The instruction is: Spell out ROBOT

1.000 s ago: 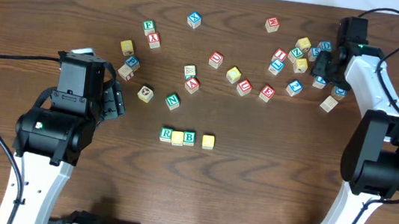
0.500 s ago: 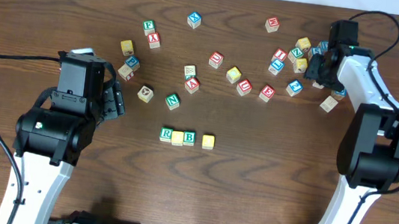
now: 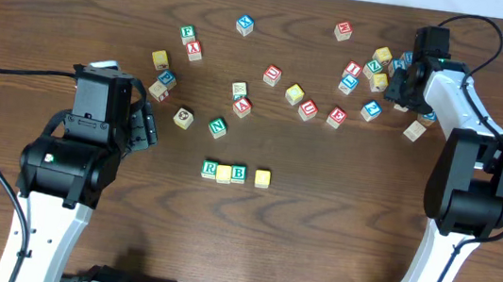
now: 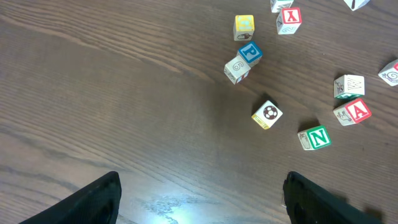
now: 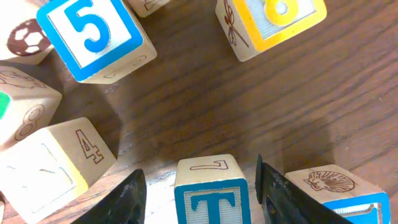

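While the left end effector (image 4: 200,198) hangs open and empty at 9 o'clock over the worktop (image 3: 337,227), the row sits at 6 o'clock: R cube (image 3: 209,169), first yellow cube (image 3: 224,173) and B cube (image 3: 238,173) touching, second yellow cube (image 3: 262,177) just beside. Judged T slot: the row's 3 o'clock end.

Farther out, at 2 o'clock, the right end effector (image 5: 202,193) is down in the loose cluster, so the right arm is nearer. T cube (image 5: 211,202) stands between its fingers, at 9 and 3. There is a gap on the 9 side, so the jaws are open, not yet pinching. As a cube it has no long axis. T face up, letter top toward 12 in the wrist view. 5 cube (image 5: 93,37) beyond at 11.
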You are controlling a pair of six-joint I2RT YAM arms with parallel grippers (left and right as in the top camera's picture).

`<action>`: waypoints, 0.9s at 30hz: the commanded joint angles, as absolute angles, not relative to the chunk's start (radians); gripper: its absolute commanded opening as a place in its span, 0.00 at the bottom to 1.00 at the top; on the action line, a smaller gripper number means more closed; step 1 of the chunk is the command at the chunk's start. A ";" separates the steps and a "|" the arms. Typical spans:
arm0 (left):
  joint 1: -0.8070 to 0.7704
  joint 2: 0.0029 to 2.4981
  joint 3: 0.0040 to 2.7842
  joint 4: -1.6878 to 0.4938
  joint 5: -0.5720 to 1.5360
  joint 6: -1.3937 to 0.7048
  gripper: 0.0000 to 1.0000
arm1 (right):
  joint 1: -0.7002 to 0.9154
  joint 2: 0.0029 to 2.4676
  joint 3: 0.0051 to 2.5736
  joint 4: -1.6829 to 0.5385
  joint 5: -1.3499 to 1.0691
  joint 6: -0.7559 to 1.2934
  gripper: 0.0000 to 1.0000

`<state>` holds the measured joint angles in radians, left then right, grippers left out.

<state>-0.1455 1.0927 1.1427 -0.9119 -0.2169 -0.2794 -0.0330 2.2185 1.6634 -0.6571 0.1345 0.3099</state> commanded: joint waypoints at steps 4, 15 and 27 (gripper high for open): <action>-0.141 1.090 1.163 -0.913 -0.237 -0.262 0.82 | -0.024 2.228 1.673 -0.655 0.144 0.314 0.51; -0.141 1.090 1.163 -0.913 -0.237 -0.262 0.82 | -0.024 2.228 1.672 -0.657 0.144 0.318 0.49; -0.141 1.090 1.163 -0.913 -0.237 -0.262 0.82 | -0.025 2.228 1.655 -0.650 0.159 0.318 0.49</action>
